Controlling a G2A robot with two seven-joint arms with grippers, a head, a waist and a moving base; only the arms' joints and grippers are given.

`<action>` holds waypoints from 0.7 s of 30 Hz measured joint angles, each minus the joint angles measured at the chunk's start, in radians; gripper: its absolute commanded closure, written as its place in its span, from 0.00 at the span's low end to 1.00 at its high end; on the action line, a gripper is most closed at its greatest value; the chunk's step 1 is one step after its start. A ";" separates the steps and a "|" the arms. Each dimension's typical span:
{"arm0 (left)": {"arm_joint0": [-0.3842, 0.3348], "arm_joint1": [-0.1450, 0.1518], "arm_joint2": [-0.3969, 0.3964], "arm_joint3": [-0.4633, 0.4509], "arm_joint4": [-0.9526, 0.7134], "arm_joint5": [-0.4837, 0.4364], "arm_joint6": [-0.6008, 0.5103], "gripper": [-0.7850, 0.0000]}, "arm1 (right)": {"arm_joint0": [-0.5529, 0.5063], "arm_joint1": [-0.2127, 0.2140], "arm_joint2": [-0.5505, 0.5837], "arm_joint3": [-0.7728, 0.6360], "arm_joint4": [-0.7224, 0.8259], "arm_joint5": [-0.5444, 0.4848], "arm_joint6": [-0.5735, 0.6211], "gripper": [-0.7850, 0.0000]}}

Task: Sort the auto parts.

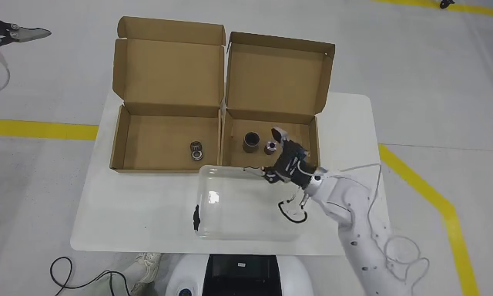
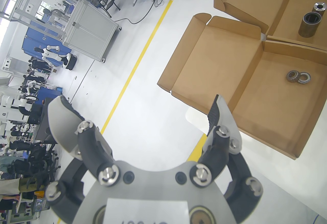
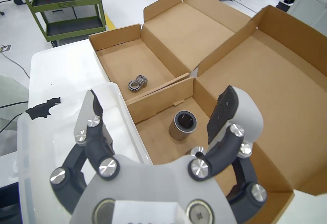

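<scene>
Two open cardboard boxes side by side on white surface (image 1: 139,211) | left box (image 1: 154,138): pair of bearings (image 1: 196,149) | right box (image 1: 273,76): dark sleeve (image 1: 251,142), small steel bushing (image 1: 270,148) just beside | clear bin (image 1: 231,219) on near side | right jaws released, empty, above right box's near edge | left jaws released, empty, over floor off far left.

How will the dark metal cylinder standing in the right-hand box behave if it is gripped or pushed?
The dark metal cylinder looks like thick-walled steel, so it is probably rigid and heavy for its size. Its smooth round side may slip in a grip. Standing on end, it could tip if pushed high, then roll.
</scene>
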 measured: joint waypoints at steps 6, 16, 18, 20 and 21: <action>0.000 0.000 0.000 0.000 0.000 0.000 0.000 0.00 | -0.148 0.022 0.110 -0.079 -0.031 0.069 -0.115 0.00; 0.000 0.000 0.000 0.000 0.000 0.000 0.000 0.00 | -0.371 0.044 0.245 -0.163 -0.031 0.171 -0.284 0.00; 0.000 0.000 0.000 0.000 0.000 0.000 0.000 0.00 | -0.407 0.046 0.258 -0.177 -0.031 0.191 -0.310 0.00; 0.000 0.000 0.000 0.000 0.000 0.000 0.000 0.00 | -0.437 0.048 0.269 -0.190 -0.034 0.207 -0.329 0.00; 0.000 0.000 0.000 0.000 0.000 0.000 0.000 0.00 | -0.456 0.050 0.276 -0.199 -0.035 0.216 -0.339 0.00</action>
